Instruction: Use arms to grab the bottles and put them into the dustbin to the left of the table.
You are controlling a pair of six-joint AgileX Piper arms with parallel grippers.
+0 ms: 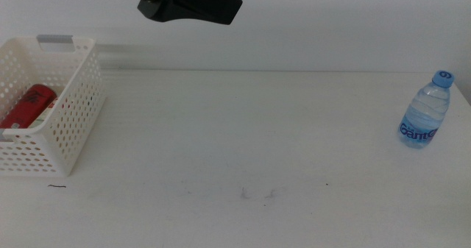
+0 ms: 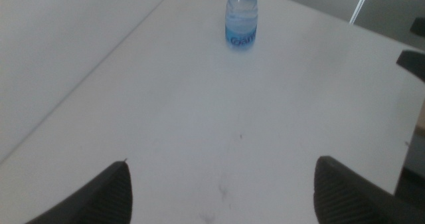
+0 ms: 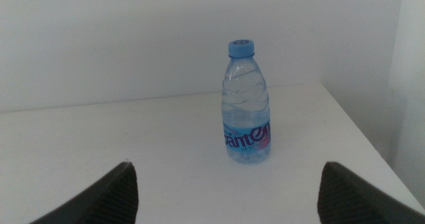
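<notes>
The water bottle (image 1: pixel 425 111) stands upright near the table's (image 1: pixel 243 130) far right corner. The red can (image 1: pixel 28 106) lies inside the dustbin (image 1: pixel 70 123) at the left. The left gripper (image 2: pixel 222 191) and right gripper (image 3: pixel 229 191) both hold their jaws wide apart, gripping nothing.
</notes>
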